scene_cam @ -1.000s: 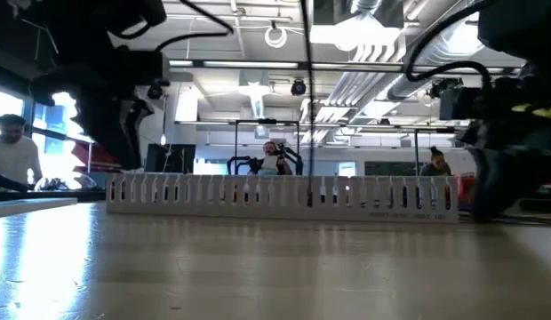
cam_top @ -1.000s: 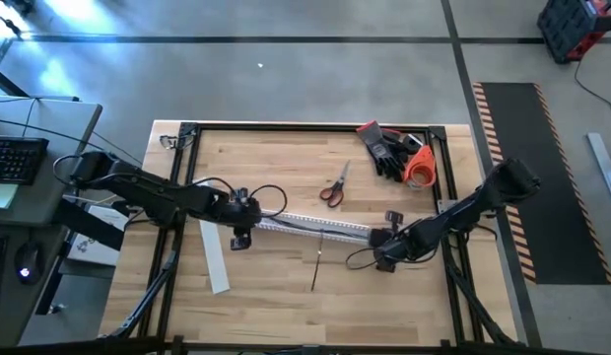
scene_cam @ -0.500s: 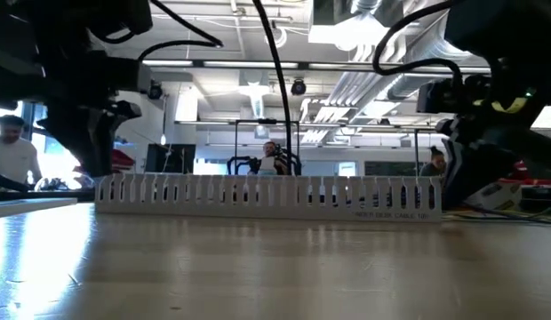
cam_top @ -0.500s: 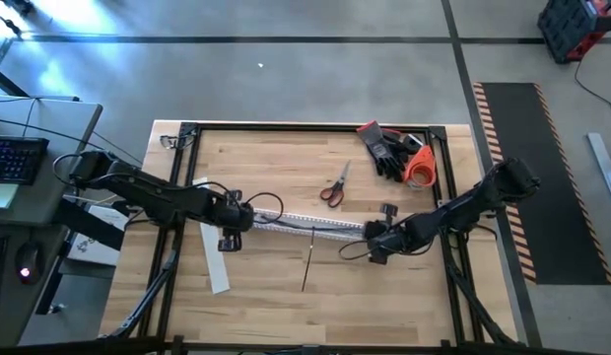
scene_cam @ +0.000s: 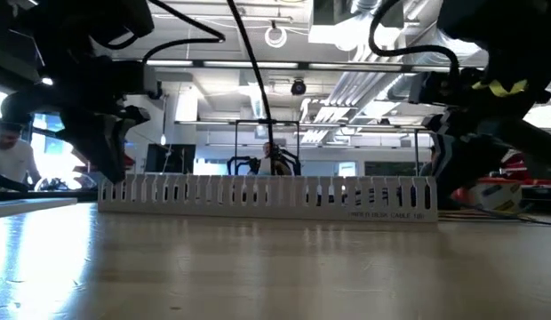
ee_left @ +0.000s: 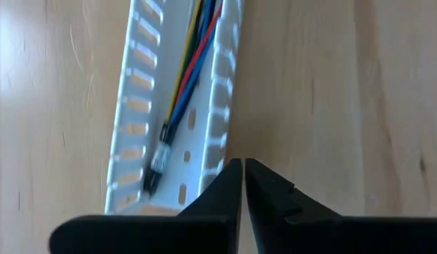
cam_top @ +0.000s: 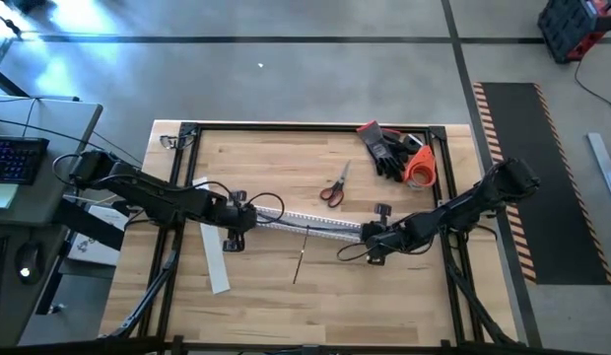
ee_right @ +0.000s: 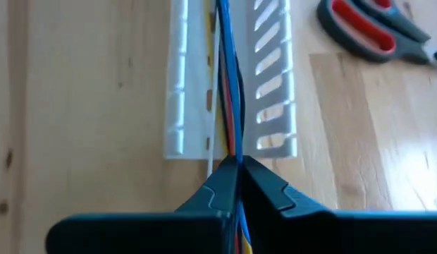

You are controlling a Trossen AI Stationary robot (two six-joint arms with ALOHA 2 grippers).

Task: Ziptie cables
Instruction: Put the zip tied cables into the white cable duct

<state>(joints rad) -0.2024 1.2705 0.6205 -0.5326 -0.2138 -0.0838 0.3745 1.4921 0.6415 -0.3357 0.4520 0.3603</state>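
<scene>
1. overhead, the white slotted duct (cam_top: 315,226) lies across the middle of the wooden table (cam_top: 276,177), and everything else is easiest placed against it. the left gripper (cam_top: 237,219) sits at one end of the duct, the right gripper (cam_top: 370,240) at the other. red-handled scissors (cam_top: 333,187) lie near the duct on its far side, with black gloves (cam_top: 384,150) and an orange roll (cam_top: 420,168) well beyond them in the table's corner. a flat white strip (cam_top: 213,254) lies on the duct's near side, and a thin dark strip stands up out of the duct.

2. level with the table, the duct (scene_cam: 267,196) stands upright on its base, and small grey print shows on its side wall near one end, too small to read. people show in the room behind.

3. from the left wrist, the left gripper (ee_left: 244,176) has its fingers pressed together on nothing, just beside the duct's side wall (ee_left: 222,77). the cables (ee_left: 194,49), which show as yellow, blue, red and black wires, lie inside the channel and end in a small connector.

4. from the right wrist, the right gripper (ee_right: 238,173) is pinched tight on the cables (ee_right: 229,85) just past the duct's end (ee_right: 275,92).

5. to do this step well, i judge the right gripper should keep the wires taut and centred in the channel while the left steadies the duct, so nothing snags on the slots.
</scene>
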